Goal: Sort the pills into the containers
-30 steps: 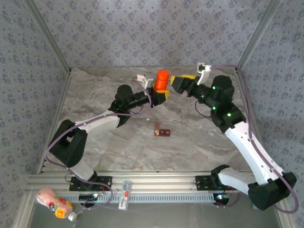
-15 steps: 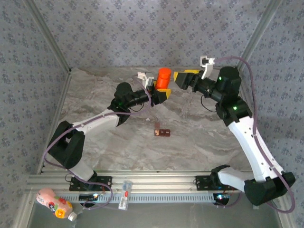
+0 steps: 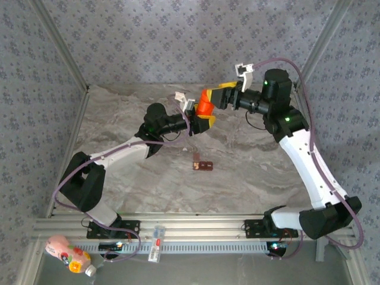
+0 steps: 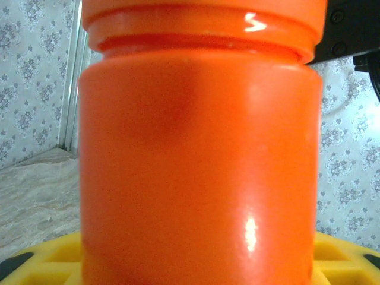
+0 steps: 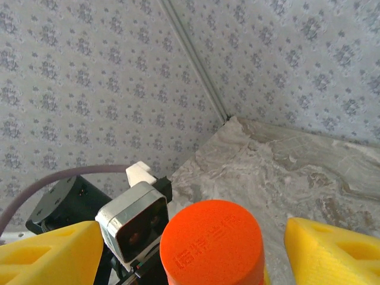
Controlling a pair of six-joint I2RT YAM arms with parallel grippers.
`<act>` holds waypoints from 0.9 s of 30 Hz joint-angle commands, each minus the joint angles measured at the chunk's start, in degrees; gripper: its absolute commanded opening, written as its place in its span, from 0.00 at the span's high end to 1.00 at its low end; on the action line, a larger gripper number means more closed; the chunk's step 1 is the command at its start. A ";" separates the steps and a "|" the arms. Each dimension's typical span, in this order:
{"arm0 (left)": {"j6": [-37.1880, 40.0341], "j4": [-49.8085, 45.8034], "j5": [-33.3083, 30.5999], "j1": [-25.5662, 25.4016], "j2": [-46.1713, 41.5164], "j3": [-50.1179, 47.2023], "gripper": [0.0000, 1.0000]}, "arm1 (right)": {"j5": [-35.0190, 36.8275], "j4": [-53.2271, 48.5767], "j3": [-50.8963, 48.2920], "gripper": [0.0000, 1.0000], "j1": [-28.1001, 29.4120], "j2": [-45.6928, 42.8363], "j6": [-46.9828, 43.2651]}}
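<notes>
My left gripper [image 3: 203, 116] is shut on the body of a bright orange bottle [image 3: 205, 104], held above the far middle of the table. Up close, the bottle [image 4: 196, 166] stands between yellow fingers [image 4: 343, 261]. My right gripper [image 3: 214, 98] is open and reaches in from the right, level with the cap. Its yellow fingers [image 5: 50, 252] flank the orange cap [image 5: 212, 243] with a gap on each side. The containers [image 3: 202, 165], a small dark reddish-brown strip, lie on the table nearer the middle. The pills are hidden.
Patterned walls and slanted metal posts close in the marble table [image 3: 119, 119] at the back and sides. A pink bottle [image 3: 67, 254] and a small white object [image 3: 155, 243] lie by the front rail, below the arm bases.
My right gripper has swung left and up, from beside the bottle to around its cap. The left gripper kept hold of the bottle, which now leans slightly.
</notes>
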 commanded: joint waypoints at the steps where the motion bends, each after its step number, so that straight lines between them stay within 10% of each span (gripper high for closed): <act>1: -0.35 1.39 1.25 -0.31 -2.95 2.68 1.00 | -0.98 -1.98 2.13 0.20 0.99 0.74 -2.23; 27: -1.72 7.17 -1.74 -0.39 -5.51 0.47 1.00 | -0.66 3.89 -5.76 0.69 -0.01 -1.25 0.07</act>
